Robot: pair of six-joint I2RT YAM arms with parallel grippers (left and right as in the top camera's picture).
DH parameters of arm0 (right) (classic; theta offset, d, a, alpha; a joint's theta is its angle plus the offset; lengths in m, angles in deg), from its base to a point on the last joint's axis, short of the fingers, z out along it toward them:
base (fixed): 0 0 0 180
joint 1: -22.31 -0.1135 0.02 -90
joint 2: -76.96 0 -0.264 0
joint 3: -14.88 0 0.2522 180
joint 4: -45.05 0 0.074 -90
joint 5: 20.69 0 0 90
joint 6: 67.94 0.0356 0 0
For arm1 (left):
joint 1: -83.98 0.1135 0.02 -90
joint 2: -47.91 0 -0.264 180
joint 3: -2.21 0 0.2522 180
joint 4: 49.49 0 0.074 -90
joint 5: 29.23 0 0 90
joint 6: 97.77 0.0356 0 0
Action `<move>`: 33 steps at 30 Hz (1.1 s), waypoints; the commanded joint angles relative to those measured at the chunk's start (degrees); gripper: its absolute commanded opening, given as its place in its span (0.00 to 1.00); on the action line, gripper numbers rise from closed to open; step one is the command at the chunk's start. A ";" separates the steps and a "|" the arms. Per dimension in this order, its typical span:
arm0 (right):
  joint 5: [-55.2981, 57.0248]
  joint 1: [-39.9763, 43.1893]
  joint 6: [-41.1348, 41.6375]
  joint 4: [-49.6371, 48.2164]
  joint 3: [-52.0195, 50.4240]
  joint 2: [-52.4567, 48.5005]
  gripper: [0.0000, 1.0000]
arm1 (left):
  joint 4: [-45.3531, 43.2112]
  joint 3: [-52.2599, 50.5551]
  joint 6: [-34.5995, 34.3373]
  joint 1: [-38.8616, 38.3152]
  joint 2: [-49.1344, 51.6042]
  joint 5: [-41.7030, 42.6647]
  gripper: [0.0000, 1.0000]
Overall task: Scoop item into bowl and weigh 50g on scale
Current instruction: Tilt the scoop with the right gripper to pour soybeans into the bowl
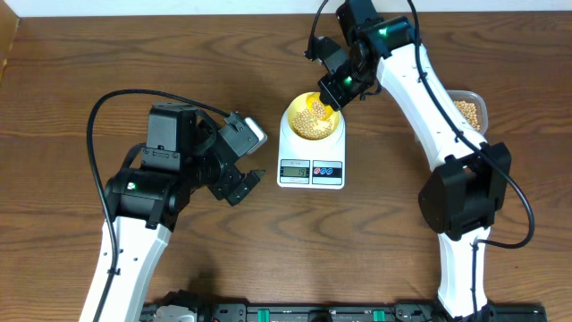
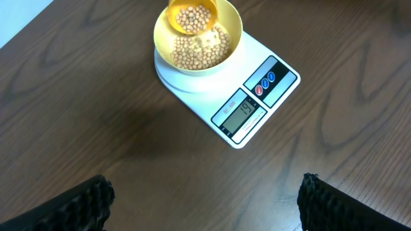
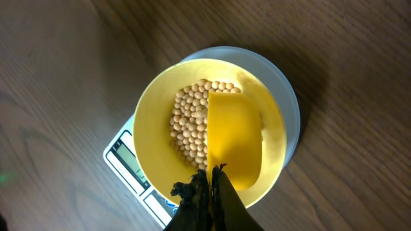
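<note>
1. Right gripper [image 3: 205, 189] pinches the bright yellow plastic scoop [image 3: 234, 141] over the pale yellow round bowl [image 3: 146, 122] on the white digital scale [image 1: 311, 170].
2. Tip gently; trickle small beige beans [image 3: 189, 122], watching the display [image 2: 244, 109].
3. Left gripper [image 1: 243, 183] idles, jaws wide apart.

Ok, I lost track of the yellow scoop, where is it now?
Overhead, the yellow scoop is just right of centre, held by the right gripper over the pale yellow bowl on the white scale.

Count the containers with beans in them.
3: the yellow bowl on the scale, the scoop over it, and the clear tub beside the right arm; more may be hidden.
</note>
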 commanded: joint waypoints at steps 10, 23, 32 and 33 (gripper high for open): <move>0.46 -0.59 -1.40 -0.02 3.52 2.34 0.01 | 0.11 -0.44 0.35 0.31 -0.61 0.55 0.94; 2.19 -1.57 -5.01 0.72 4.07 2.43 0.01 | 0.11 -0.44 0.35 0.31 -0.61 0.55 0.94; 4.59 -2.86 -6.58 1.31 4.09 2.62 0.01 | 0.11 -0.44 0.35 0.31 -0.61 0.55 0.94; 4.74 -2.91 -6.67 1.31 4.09 2.69 0.01 | 0.11 -0.44 0.35 0.31 -0.61 0.55 0.94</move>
